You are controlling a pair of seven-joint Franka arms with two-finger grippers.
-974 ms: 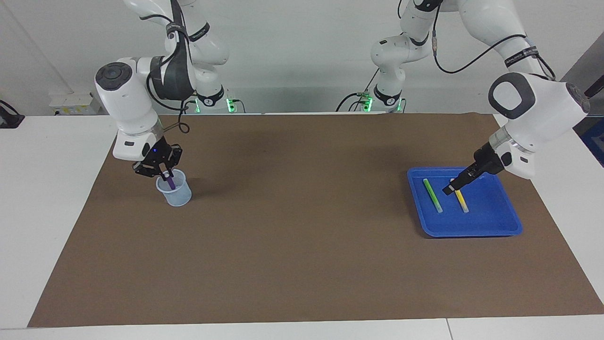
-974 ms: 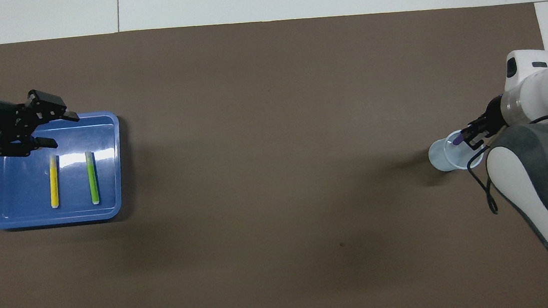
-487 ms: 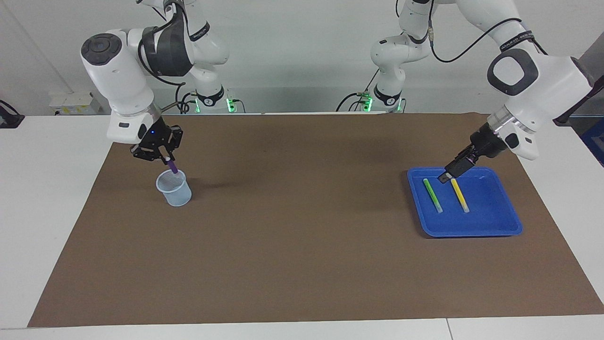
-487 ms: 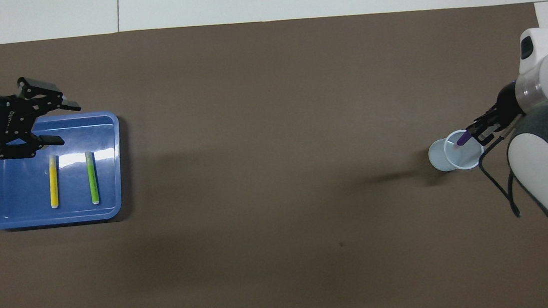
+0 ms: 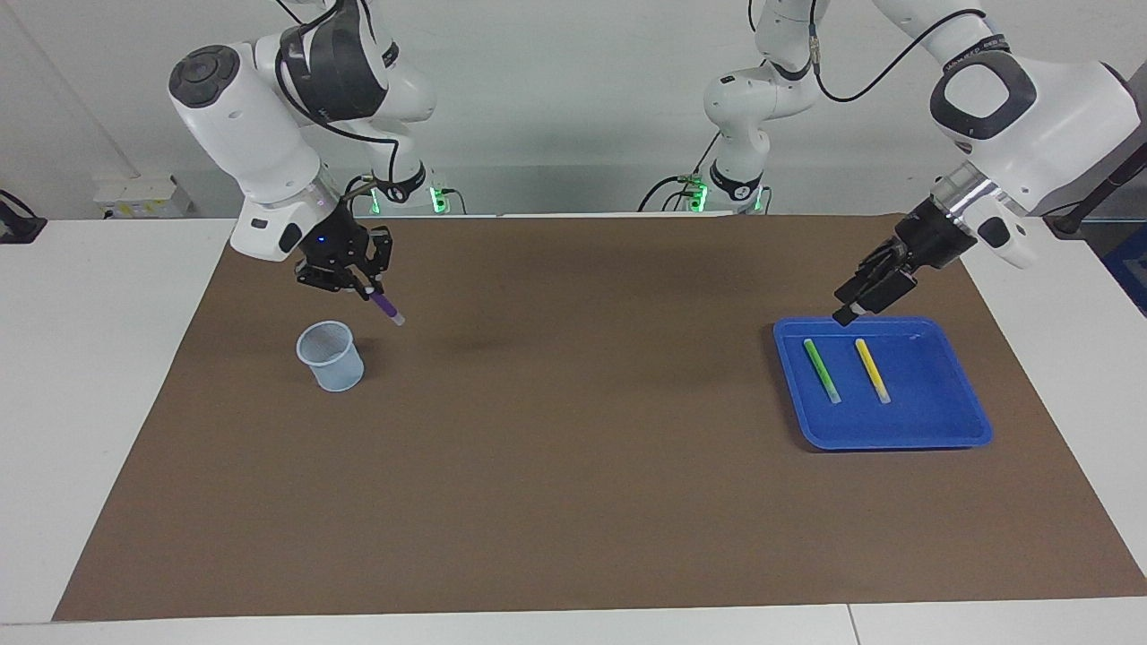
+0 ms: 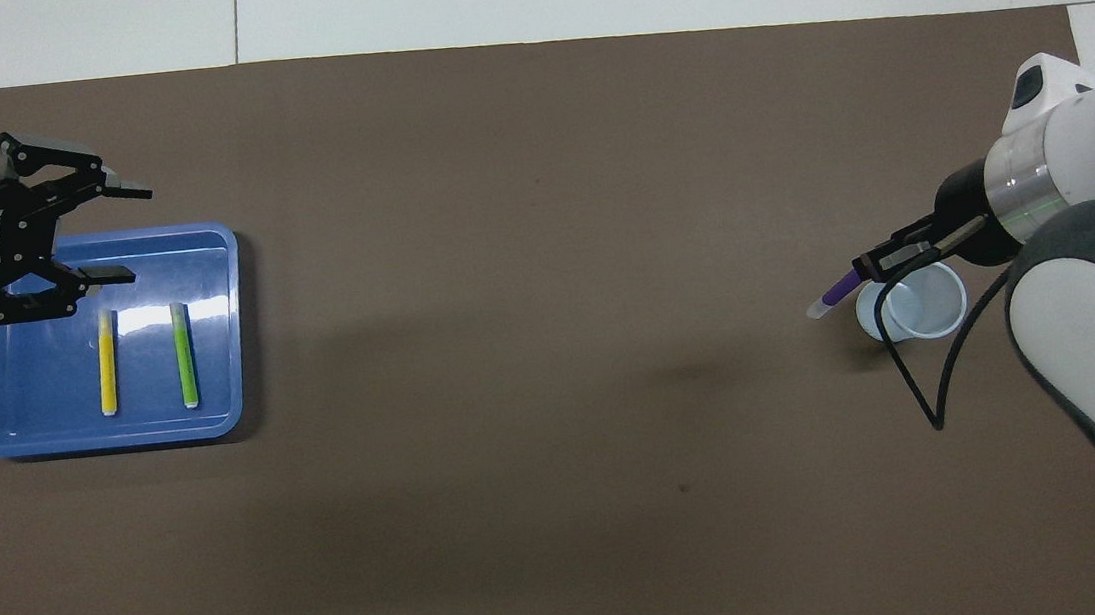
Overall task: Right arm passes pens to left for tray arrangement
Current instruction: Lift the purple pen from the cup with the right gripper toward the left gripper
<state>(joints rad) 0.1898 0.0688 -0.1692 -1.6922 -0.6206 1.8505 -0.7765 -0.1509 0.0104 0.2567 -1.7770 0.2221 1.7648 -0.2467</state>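
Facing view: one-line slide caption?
Right claw lifts purple pen above cup; left claw open over tray holding two pens.

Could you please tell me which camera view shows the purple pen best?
The facing view: the purple pen hangs clear of the cup, slanting from the right tool. The overhead view shows it too, foreshortened.

tray (image 6: 217,420): glossy blue plastic, glare streak on floor | green pen (image 6: 184,354), yellow pen (image 6: 107,362), purple pen (image 5: 386,307): smooth plastic | cup (image 5: 330,356): translucent pale-blue plastic | mat (image 5: 573,448): matt brown, paper-like | desk (image 5: 90,358): smooth white | arm shells (image 5: 242,125): glossy white plastic | end effectors: matt black
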